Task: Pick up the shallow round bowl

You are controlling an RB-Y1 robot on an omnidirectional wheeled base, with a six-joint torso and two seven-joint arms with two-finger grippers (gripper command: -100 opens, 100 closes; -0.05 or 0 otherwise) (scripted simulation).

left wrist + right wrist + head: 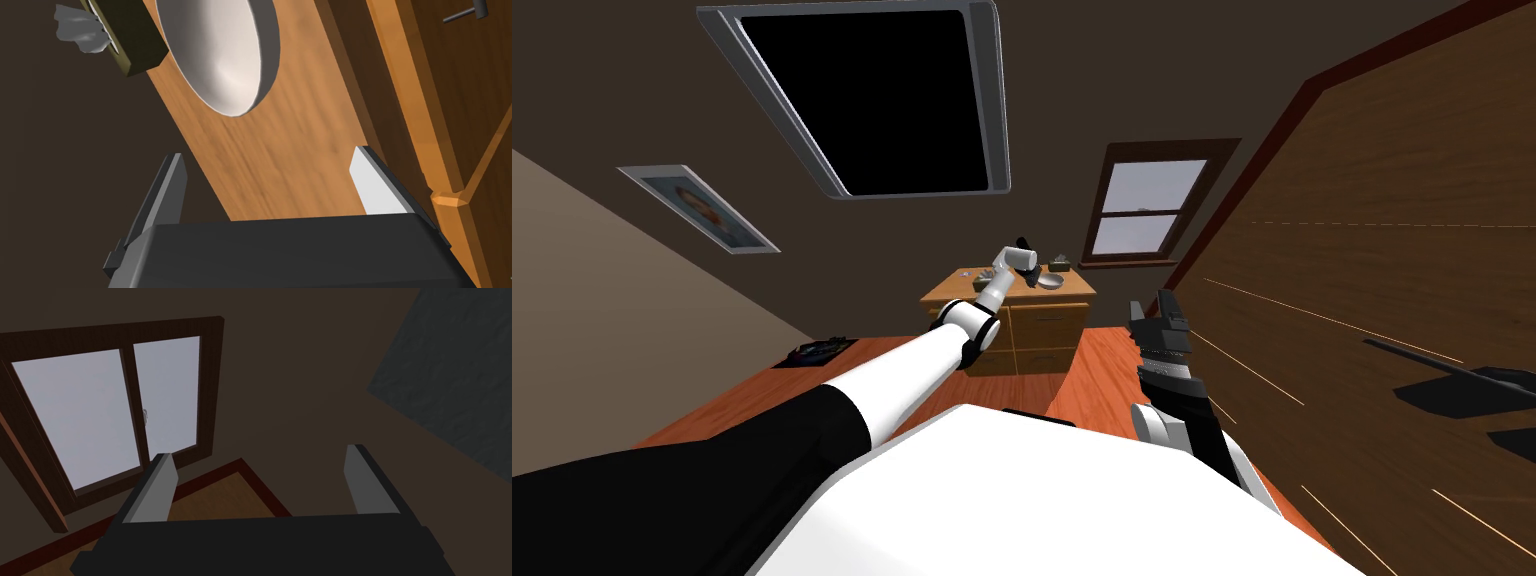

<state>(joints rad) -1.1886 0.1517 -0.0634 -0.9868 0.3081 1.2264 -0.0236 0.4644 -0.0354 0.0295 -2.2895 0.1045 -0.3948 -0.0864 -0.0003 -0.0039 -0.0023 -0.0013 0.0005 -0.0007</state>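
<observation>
Task thing: shallow round bowl, plain white-grey, set upright on the wooden top of the dresser
Bowl position: ahead of the left gripper, apart from both fingertips, not yet between them; just beside a dark tissue box, contact cannot be told
Left pincer: fingers spread wide, nothing held; hung over the dresser top at the end of the stretched arm
Right pincer: right gripper spread wide, nothing held; held low beside the body, well apart from the dresser
Step judged: approach, grasp not yet made
Risk 1: rim may be lost from the thin blades, caused by the bowl's sloped side and a shallow bite
Risk 2: bowl may be shoved into the tissue box or along the top, caused by a finger landing on the rim instead of astride it
Risk 3: the wall-side finger may be scraped on the dark wall, caused by the narrow top
Counts: bowls 1; tissue boxes 2, each with grey tissue poking out; dressers 1; drawer handle 1 seen from the left wrist; grippers 2, fingers 2 each
</observation>
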